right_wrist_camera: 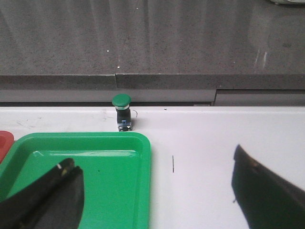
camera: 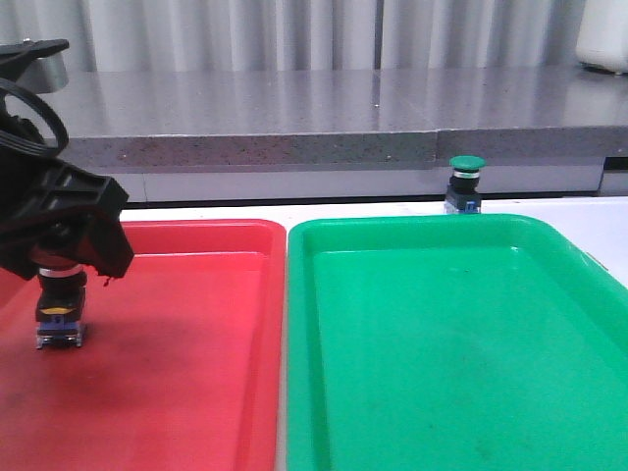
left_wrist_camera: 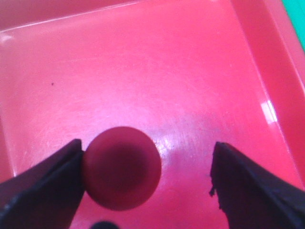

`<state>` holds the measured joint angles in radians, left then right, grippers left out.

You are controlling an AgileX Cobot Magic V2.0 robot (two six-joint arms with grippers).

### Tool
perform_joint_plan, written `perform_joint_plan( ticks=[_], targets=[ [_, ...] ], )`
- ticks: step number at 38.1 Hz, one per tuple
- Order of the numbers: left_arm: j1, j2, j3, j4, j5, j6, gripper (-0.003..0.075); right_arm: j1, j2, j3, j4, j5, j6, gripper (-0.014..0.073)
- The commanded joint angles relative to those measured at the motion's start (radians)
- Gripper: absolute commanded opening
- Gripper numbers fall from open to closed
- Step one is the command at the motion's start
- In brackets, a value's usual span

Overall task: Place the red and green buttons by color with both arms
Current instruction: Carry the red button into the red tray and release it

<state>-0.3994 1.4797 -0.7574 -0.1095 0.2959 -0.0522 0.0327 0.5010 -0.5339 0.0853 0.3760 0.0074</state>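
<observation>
The red button [camera: 60, 309] stands upright on the floor of the red tray [camera: 196, 228], near its left side. My left gripper [camera: 64, 280] is right over it and open. In the left wrist view the dark red cap [left_wrist_camera: 121, 168] lies between the jaws of the left gripper [left_wrist_camera: 147, 145]. One finger [left_wrist_camera: 47, 181] touches the cap and the other stands well apart. The green button [camera: 466, 183] stands upright on the white table behind the green tray [camera: 412, 224]. It also shows in the right wrist view [right_wrist_camera: 121, 110]. My right gripper [right_wrist_camera: 152, 160] is open and empty, short of the green tray's far right corner [right_wrist_camera: 138, 138].
A grey stone ledge [camera: 324, 128] runs along the back of the table, just behind the green button. The two trays sit side by side, almost touching. White table [right_wrist_camera: 219, 138] lies to the right of the green tray. A corner of the red tray [right_wrist_camera: 4, 140] shows in the right wrist view.
</observation>
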Motion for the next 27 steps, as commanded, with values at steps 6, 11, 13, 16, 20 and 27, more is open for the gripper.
perform_joint_plan(
  ticks=[6,11,13,16,20,27],
  targets=[
    [-0.006,-0.086,-0.127,-0.012,0.031,-0.011,0.0547,-0.005,0.009,-0.040,0.004,-0.075,-0.001,0.0645],
    [-0.007,-0.123,-0.206,0.041,0.103,-0.011,0.0547,-0.005,0.009,-0.040,0.004,-0.074,-0.001,0.0645],
    [-0.003,-0.143,-0.236,0.060,0.108,-0.011,0.0547,-0.005,0.009,-0.040,0.004,-0.074,-0.001,0.0645],
    [0.015,-0.170,-0.272,0.068,0.112,-0.011,0.0544,-0.005,0.009,-0.040,0.004,-0.074,-0.001,0.0645],
    [0.061,-0.210,-0.303,0.069,0.141,-0.011,0.0474,-0.005,0.009,-0.040,0.004,-0.074,-0.001,0.0645],
    [0.207,-0.301,-0.305,0.109,0.282,-0.011,0.0094,-0.005,0.009,-0.040,0.004,-0.074,-0.001,0.0645]
  ],
)
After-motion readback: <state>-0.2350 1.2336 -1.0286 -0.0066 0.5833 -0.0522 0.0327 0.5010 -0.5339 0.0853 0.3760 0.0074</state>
